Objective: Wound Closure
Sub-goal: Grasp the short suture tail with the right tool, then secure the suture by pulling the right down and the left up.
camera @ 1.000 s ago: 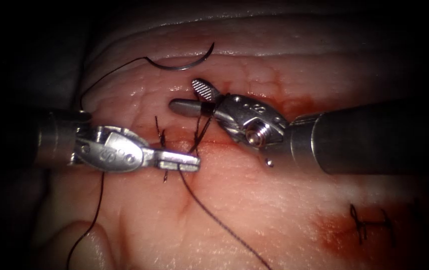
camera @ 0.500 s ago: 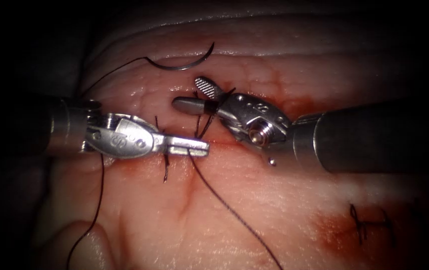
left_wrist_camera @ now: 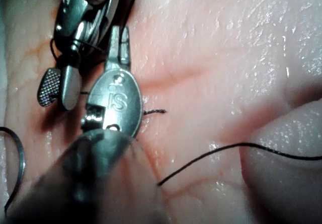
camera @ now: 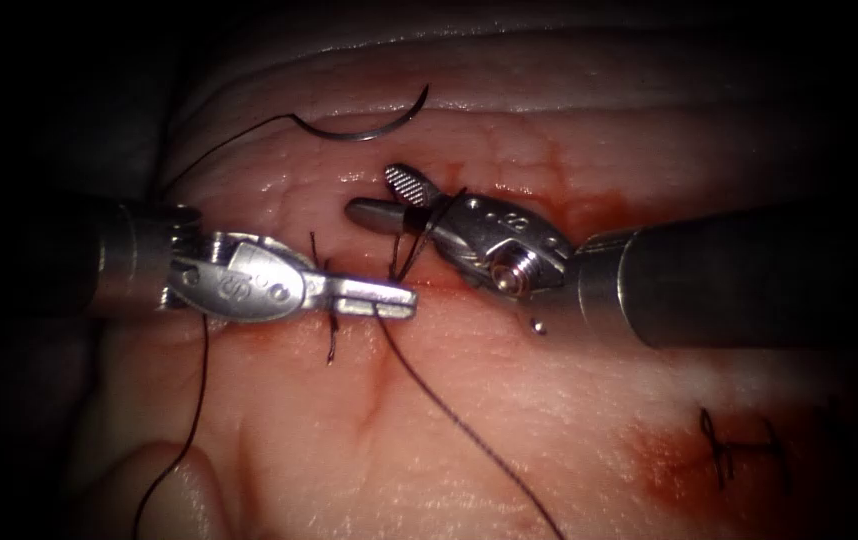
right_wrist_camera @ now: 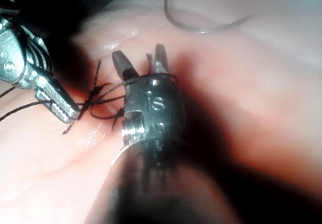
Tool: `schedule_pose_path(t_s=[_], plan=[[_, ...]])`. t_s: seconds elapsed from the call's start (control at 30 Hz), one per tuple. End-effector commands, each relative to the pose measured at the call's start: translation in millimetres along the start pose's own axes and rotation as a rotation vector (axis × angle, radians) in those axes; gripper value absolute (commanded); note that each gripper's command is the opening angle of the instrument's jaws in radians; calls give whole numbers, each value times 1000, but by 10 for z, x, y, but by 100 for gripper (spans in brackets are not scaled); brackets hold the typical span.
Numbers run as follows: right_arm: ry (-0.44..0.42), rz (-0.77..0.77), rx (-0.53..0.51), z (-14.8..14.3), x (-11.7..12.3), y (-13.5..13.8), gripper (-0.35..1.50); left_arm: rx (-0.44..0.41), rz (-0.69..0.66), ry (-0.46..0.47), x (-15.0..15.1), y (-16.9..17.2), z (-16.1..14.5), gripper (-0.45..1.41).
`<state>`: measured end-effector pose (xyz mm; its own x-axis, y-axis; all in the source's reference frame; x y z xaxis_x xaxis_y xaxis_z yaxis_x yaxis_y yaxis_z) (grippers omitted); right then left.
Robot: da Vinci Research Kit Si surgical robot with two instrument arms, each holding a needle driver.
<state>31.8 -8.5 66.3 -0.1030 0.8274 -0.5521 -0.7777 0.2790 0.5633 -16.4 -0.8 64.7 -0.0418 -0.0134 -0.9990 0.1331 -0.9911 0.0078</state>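
Note:
In the endoscope view my left tool lies across the tissue with its jaws shut on the dark thread, which runs down and to the right from them. My right tool stands just above and to the right with its jaws open; a loop of thread is wound around them. The curved needle lies free on top of the tissue at the far side, held by neither tool. The right wrist view shows the open right tool, the loop of thread and the left tool.
Short cut ends of thread stick up by an earlier stitch beside the left tool's jaws. Another stitch sits at the lower right in red fluid. The needle's thread trails down the left.
My left tool has moved right and slightly up with the thread in its jaws. The right tool has stayed nearly in place with the loop around it. The needle has not moved.

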Motion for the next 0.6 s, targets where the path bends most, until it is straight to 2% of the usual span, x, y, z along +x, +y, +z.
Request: schedule_pose_path(t_s=[0.03,0.1,0.13,0.27,0.4,0.47,0.6], plan=[[-4,0,2,5,-5,-3,7,-1,1,1,-5,0,5,-45],[-7,0,1,5,-5,-3,-31,-2,1,2,-5,1,5,-45],[-10,-1,1,4,-5,-3,-35,-3,1,2,-5,1,4,-45],[-54,15,-6,3,-6,-4,-35,-6,0,7,-4,0,2,-45],[-57,20,-10,2,-6,-6,-35,-2,-3,2,-4,-3,-1,-45],[-17,26,41,0,-7,-8,-35,9,-8,-11,-4,-8,-6,-45],[35,35,71,-7,-7,-10,-35,37,-24,-44,-7,-23,-22,-45]])
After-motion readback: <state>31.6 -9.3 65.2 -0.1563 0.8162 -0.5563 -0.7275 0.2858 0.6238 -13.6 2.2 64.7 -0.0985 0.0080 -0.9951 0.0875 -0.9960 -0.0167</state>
